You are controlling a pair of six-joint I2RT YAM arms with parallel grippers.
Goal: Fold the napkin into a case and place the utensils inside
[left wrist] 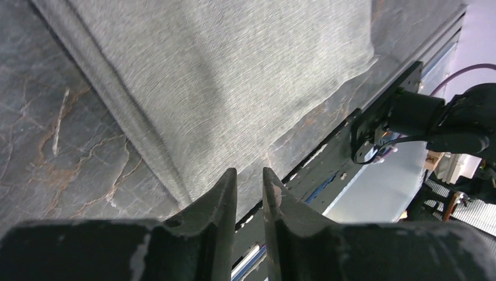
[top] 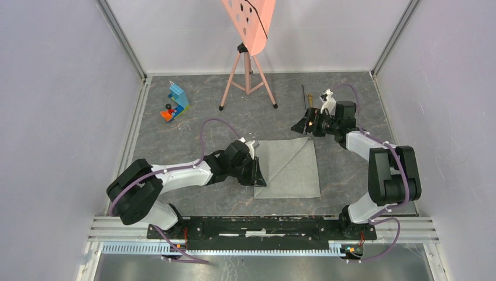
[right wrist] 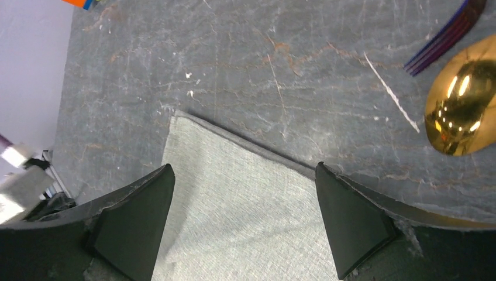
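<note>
Left gripper (left wrist: 250, 174) fingers are seen nearly closed, with a slim empty gap, at the left edge of the grey napkin (top: 289, 170) spread flat on the table (top: 351, 187), while the right gripper (right wrist: 243, 170) is held wide open over its far corner beside the gold spoon (right wrist: 462, 99).

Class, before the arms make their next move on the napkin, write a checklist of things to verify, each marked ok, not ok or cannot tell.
1. Light-grey woven napkin flat on the dark marbled table: ok.
2. Left gripper at the napkin's left edge: ok.
3. Cloth between its jaws: not ok, the narrow gap is empty.
4. Right gripper jaws wide open over the far corner: ok.
5. Shiny gold spoon and dark slender fork off the cloth: ok.
6. Folding finished: not ok, only one diagonal fold shows.
</note>
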